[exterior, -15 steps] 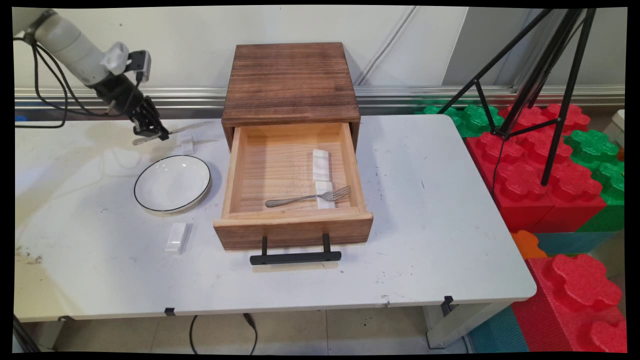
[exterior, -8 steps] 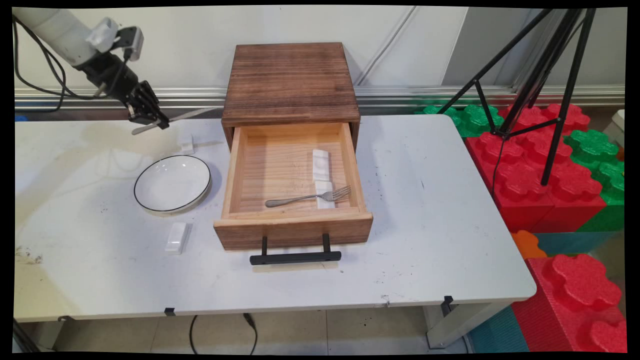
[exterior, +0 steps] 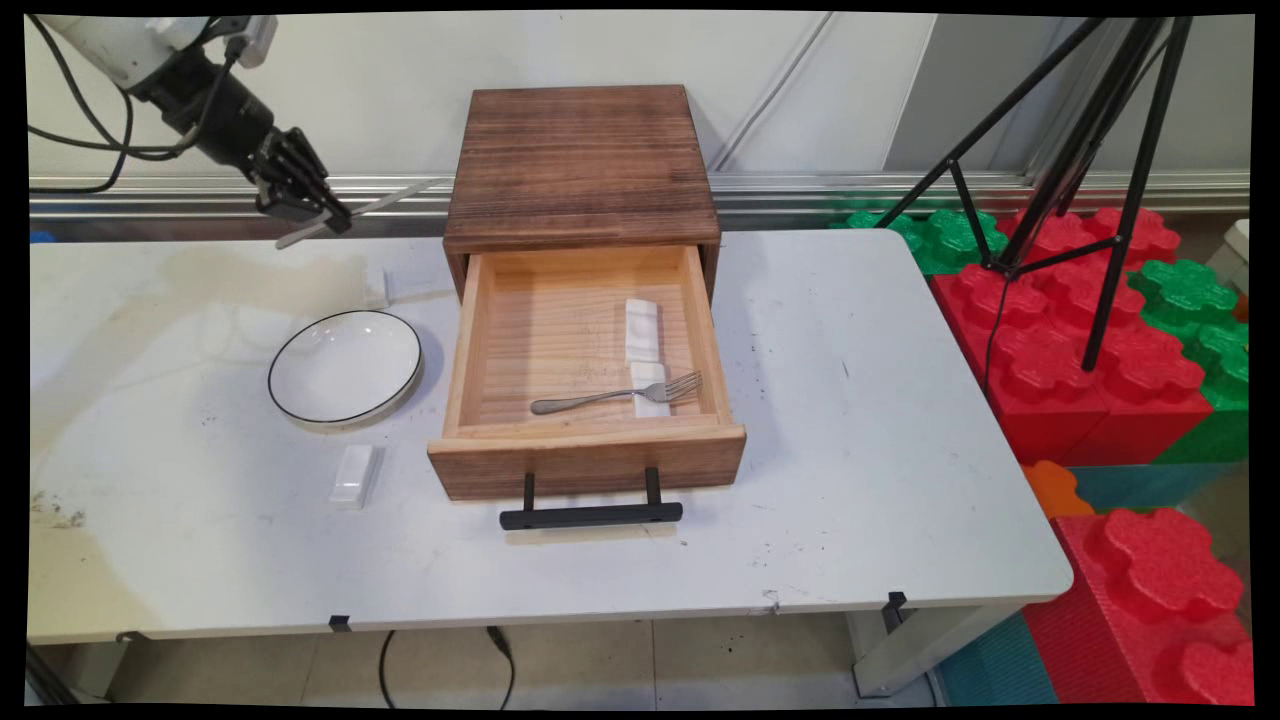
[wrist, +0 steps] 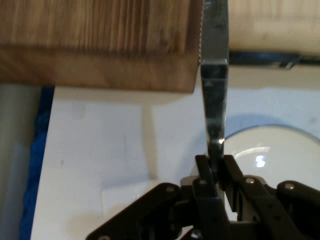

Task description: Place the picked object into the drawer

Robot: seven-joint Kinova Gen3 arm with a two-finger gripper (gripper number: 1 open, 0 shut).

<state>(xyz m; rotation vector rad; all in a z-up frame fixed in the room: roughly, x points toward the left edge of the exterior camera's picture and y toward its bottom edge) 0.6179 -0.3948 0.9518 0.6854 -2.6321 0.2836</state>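
At far left, the gripper [exterior: 325, 215] hangs above the table [exterior: 900, 420] near its far edge, its two fingers [wrist: 201, 170] clamped on the handle of a table knife [exterior: 385, 200]. The knife is held clear of the surface, its blade pointing right toward the wooden drawer box [exterior: 582, 165]; in the hand view the knife [wrist: 215, 90] runs straight up from the fingers, serrated edge to the left, with the box's corner [wrist: 100, 45] beyond it. Below the gripper, a small white rest [exterior: 377, 287] lies on the table just left of the box. Nearer, a white plate with a dark rim [exterior: 345, 367] sits on the table left of the open drawer [exterior: 585, 455]; in the hand view part of the plate [wrist: 280, 150] shows to the right of the fingers. A second white rest [exterior: 353, 475] lies near the plate's near side. The drawer is pulled out toward the near side, its black handle [exterior: 590, 514] at the front. Inside, toward the right, lie two white rests [exterior: 642, 328] end to end, and a fork [exterior: 615, 393] lies across the nearer one, tines to the right. Right of the table stand red and green foam blocks [exterior: 1100, 340] and a black tripod [exterior: 1090, 150].
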